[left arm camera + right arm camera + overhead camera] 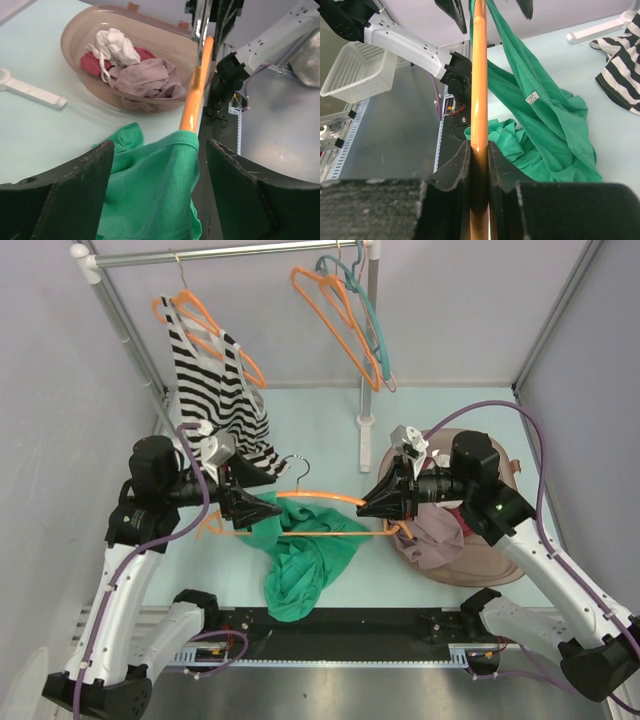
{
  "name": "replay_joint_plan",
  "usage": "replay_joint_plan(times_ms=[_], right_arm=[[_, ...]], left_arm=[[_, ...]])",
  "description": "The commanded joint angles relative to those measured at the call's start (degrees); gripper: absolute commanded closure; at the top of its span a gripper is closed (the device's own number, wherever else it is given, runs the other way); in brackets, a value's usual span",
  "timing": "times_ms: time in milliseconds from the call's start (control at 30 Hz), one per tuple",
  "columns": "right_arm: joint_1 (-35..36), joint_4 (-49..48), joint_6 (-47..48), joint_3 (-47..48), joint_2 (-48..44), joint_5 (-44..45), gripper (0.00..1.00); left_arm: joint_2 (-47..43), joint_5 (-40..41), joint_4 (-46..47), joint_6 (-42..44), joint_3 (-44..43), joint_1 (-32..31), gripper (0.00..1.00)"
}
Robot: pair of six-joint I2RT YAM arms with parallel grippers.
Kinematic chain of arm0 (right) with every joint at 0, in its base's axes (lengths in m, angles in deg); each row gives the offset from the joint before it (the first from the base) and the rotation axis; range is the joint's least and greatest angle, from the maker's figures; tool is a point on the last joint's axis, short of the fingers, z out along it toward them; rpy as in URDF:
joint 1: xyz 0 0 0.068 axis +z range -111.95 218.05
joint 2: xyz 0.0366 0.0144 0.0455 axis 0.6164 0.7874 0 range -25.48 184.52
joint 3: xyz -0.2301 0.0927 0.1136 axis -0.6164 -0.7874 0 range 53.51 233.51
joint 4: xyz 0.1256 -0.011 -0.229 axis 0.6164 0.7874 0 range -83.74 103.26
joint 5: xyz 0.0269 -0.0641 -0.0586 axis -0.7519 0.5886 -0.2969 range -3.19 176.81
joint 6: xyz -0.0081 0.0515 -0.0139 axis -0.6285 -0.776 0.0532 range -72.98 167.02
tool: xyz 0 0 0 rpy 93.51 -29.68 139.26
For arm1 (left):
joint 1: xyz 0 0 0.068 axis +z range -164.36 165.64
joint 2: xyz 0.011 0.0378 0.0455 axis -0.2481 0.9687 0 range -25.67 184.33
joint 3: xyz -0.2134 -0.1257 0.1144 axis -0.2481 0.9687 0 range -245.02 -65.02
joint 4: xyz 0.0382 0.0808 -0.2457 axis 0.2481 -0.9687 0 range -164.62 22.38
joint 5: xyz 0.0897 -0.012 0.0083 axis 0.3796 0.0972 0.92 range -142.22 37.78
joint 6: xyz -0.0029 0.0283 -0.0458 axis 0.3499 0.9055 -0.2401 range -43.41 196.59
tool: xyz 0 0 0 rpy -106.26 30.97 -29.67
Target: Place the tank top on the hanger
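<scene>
The orange hanger (322,498) is held level above the table between my two grippers, its silver hook pointing to the back. The green tank top (305,570) hangs over its left part and trails down onto the table. My right gripper (366,504) is shut on the hanger's right end; the right wrist view shows the bar (479,75) pinched between the jaws (479,150). My left gripper (270,510) is open. In the left wrist view its jaws (157,167) stand wide apart on either side of the green fabric (150,190) draped over the bar (195,95).
A brown basin (450,578) with a mauve garment (435,535) and other clothes sits under the right arm. On the rack rail (230,252) hang a striped top (215,390), spare orange hangers (335,310) and a teal hanger (378,325). A white basket (355,70) stands off the table.
</scene>
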Motion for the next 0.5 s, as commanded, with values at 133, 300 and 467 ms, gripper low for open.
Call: replay_joint_plan(times_ms=[133,300,467], right_arm=[[-0.35,-1.51,2.75,5.37,2.15,-2.94,1.0],[-0.61,-1.25,3.73,5.72,4.34,-1.98,1.0],[-1.14,-2.56,3.81,6.33,5.84,-0.83,1.0]], left_arm=[[-0.48,-5.45,-1.3,0.8,1.16,-2.26,0.59],[-1.27,-6.59,-1.56,2.12,1.77,-2.88,0.82],[-2.33,-6.15,-1.65,3.0,2.74,-2.97,1.0]])
